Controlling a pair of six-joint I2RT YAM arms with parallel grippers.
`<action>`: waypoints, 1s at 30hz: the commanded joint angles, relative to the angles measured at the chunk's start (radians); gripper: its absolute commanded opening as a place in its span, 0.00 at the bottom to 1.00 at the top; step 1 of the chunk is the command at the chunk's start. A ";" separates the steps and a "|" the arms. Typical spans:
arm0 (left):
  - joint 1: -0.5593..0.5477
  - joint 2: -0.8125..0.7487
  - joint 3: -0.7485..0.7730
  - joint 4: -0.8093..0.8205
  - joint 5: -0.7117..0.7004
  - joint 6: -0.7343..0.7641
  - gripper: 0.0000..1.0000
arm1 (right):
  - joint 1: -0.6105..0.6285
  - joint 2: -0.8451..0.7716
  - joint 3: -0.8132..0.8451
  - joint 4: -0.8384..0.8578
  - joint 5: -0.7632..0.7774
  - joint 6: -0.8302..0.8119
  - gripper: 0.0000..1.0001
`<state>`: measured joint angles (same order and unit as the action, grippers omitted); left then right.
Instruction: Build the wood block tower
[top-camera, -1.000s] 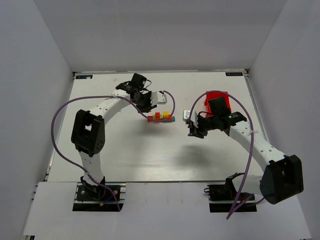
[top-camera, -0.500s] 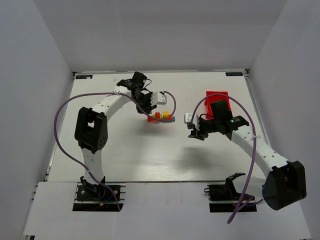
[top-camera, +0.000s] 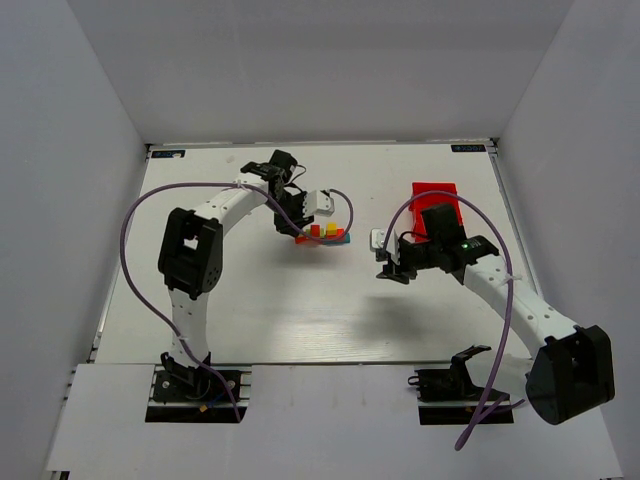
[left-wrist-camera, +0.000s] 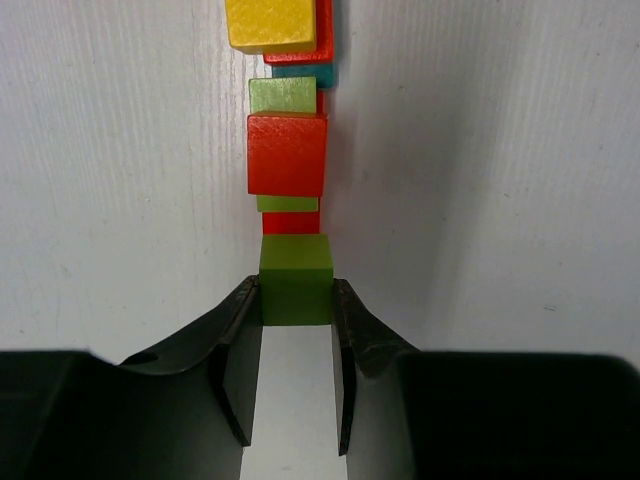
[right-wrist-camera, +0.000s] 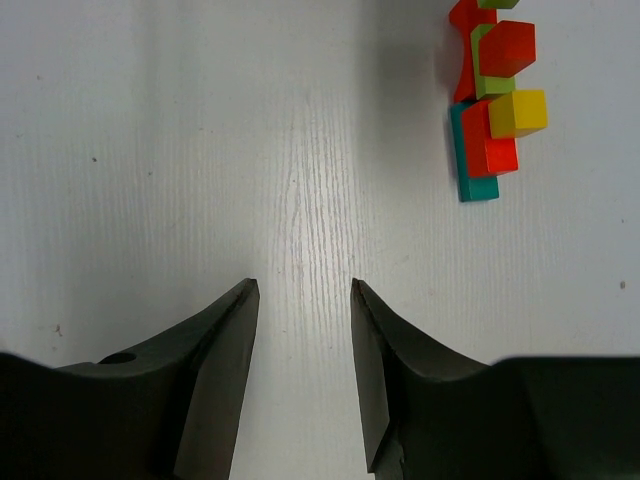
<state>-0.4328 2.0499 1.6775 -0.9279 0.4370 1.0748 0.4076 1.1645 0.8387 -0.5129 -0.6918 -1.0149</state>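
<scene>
Jaws: left gripper (left-wrist-camera: 296, 300) clamped on a lime-green cube (left-wrist-camera: 296, 278) at the left end of the tower (left-wrist-camera: 288, 150). Tower: red and teal bars below; red, green and yellow cubes above; on the far half of the table (top-camera: 250, 300). Right gripper (right-wrist-camera: 303, 300): jaws apart, nothing between them, above the table, well apart from the tower. Red tray (top-camera: 436, 192): just behind the right arm.

A white table (top-camera: 300, 310) with a faint wood-grain surface, closed in by white walls on the left, far and right sides. Just far of its centre stands a low stack of small painted wooden blocks (top-camera: 322, 236), with a teal-blue bar (right-wrist-camera: 478, 188) and a red bar (right-wrist-camera: 461, 70) flat on the surface. Well to the right of the stack, toward the far edge, lies a red plastic tray (top-camera: 432, 190).
</scene>
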 joint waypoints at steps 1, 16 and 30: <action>0.008 -0.007 0.044 -0.011 0.029 0.010 0.00 | -0.001 -0.025 -0.010 0.021 -0.029 -0.014 0.48; 0.008 0.003 0.044 -0.002 0.020 0.001 0.00 | -0.001 -0.022 -0.016 0.027 -0.031 -0.013 0.48; 0.008 0.003 0.053 -0.002 0.020 -0.009 0.02 | -0.003 -0.019 -0.021 0.028 -0.032 -0.014 0.48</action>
<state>-0.4328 2.0712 1.6974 -0.9337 0.4347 1.0645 0.4076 1.1637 0.8185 -0.5026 -0.6960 -1.0222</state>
